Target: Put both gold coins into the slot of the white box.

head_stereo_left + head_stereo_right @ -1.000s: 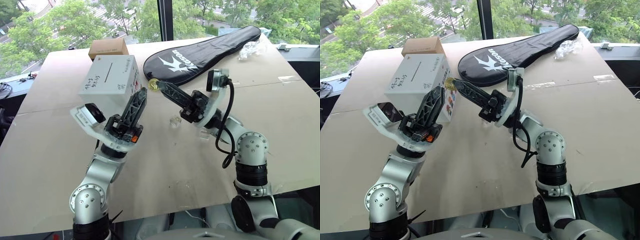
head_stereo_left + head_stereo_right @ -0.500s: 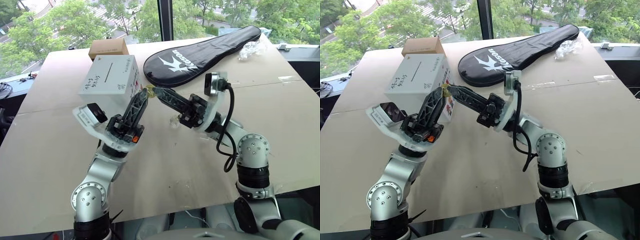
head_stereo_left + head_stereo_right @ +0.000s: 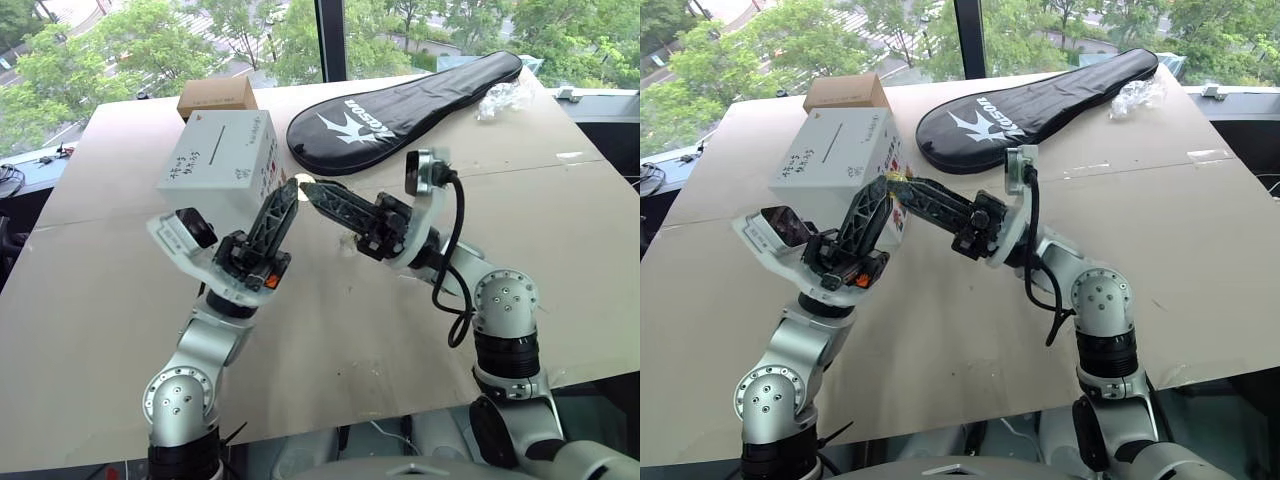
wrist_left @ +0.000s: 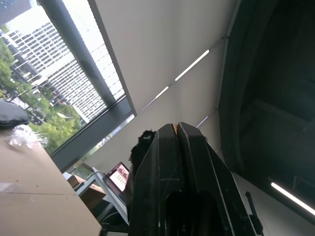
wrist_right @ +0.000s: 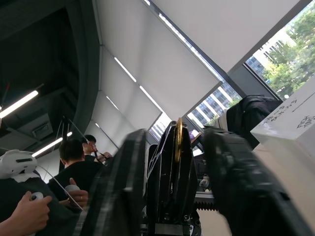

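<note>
Where the head views look down over the worktop [image 3: 330,330], the left gripper [image 3: 291,188] pinches a gold coin [image 3: 300,183] beside the white box [image 3: 222,152]. Facing it, the right gripper [image 3: 308,190] stands parted. From the right wrist, that coin [image 5: 178,139] (edge-on) sits between closed black fingers [image 5: 167,162].
</note>
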Controlling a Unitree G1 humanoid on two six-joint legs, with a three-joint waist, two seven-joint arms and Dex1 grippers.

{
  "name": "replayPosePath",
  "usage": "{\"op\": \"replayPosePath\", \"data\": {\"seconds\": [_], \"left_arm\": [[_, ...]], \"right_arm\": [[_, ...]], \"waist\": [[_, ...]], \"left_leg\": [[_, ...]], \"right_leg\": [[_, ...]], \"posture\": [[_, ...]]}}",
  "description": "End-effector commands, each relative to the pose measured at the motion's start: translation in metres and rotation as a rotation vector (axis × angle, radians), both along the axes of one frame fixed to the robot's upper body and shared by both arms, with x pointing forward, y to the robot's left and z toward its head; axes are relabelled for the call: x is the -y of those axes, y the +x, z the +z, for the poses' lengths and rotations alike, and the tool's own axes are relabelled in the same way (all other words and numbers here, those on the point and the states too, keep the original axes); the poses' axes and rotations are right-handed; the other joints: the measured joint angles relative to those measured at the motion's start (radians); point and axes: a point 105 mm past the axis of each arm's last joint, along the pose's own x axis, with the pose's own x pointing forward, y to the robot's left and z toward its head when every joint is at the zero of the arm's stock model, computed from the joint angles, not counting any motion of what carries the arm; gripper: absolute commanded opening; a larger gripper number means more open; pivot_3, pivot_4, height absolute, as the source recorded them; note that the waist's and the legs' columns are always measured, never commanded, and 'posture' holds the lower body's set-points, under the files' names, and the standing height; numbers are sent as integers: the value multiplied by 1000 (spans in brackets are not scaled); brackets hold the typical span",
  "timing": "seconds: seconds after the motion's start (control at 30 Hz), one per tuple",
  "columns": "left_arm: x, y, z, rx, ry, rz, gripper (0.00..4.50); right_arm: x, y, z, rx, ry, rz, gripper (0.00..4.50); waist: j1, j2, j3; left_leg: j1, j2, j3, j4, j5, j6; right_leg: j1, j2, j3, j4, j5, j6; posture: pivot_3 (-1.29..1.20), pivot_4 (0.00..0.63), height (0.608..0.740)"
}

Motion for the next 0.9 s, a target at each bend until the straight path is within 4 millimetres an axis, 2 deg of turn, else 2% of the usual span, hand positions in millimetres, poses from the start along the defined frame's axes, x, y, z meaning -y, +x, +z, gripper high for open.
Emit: {"op": "replayPosePath", "data": {"seconds": [0.03, 0.07, 0.13, 0.2, 0.3, 0.33, 0.47, 0.53, 0.6, 0.9], "left_arm": [[-13, 2, 13, 47, 11, 104, 0], [-21, 5, 16, 56, 24, 160, 0], [-43, 14, 26, 77, 64, 312, 0], [-66, 29, 37, 92, 203, 534, 0], [-93, 62, 33, -7, 569, 860, 0], [-99, 67, 33, -25, 643, 923, 0], [-102, 75, 36, -47, 772, 1007, 0], [-101, 79, 37, -47, 848, 1037, 0], [-100, 81, 39, -51, 870, 1046, 0], [-101, 89, 31, -119, 992, 1074, 0]], "right_arm": [[7, 3, 13, 20, 59, -40, 3858], [11, 9, 12, 28, 50, -81, 4077], [23, 21, 10, 88, 0, -189, 4077], [37, 36, 7, 234, -118, -322, 4077], [53, 44, 4, 517, -329, -393, 4077], [57, 45, 5, 597, -373, -396, 4077], [61, 46, 12, 806, -468, -385, 4077], [60, 45, 15, 860, -487, -371, 4077], [59, 44, 18, 885, -487, -362, 4077], [51, 36, 33, 941, -464, -322, 4077]], "waist": [[1, 0, 0], [1, 0, 0], [2, 0, 0], [4, 0, 0], [8, 0, 0], [6, 0, 0], [-4, -1, 0], [-5, -1, 0], [-5, -1, 0], [-3, -1, 0]], "left_leg": [[0, 0, 0, 0, 0, 0], [0, 0, 0, 0, 0, 0], [0, 0, 0, 0, 0, 0], [0, 0, 0, 0, 0, 0], [0, 0, 0, 1, 0, 0], [0, 0, 0, 1, 0, 0], [-3, 0, 2, -1, 0, 0], [-12, 0, 1, 0, 0, 0], [-18, 1, 0, 3, 0, 0], [-18, 0, -1, 3, 0, 0]], "right_leg": [[0, 0, 0, 0, 0, 0], [0, 0, 0, 0, 0, 0], [0, 0, 0, 0, 0, 0], [0, 1, -1, 0, 0, 0], [0, 4, -1, 0, 0, 0], [0, 4, -1, -1, 0, 1], [-4, 1, 3, -2, 0, 1], [-13, 1, 2, -2, 0, 1], [-17, 1, 1, 0, 1, 1], [-17, 0, -1, 0, 1, 1]], "posture": [[0, 150, 740], [0, 150, 740], [0, 150, 740], [0, 150, 740], [0, 150, 740], [0, 150, 740], [0, 150, 740], [0, 150, 740], [0, 150, 740], [0, 150, 740]]}}
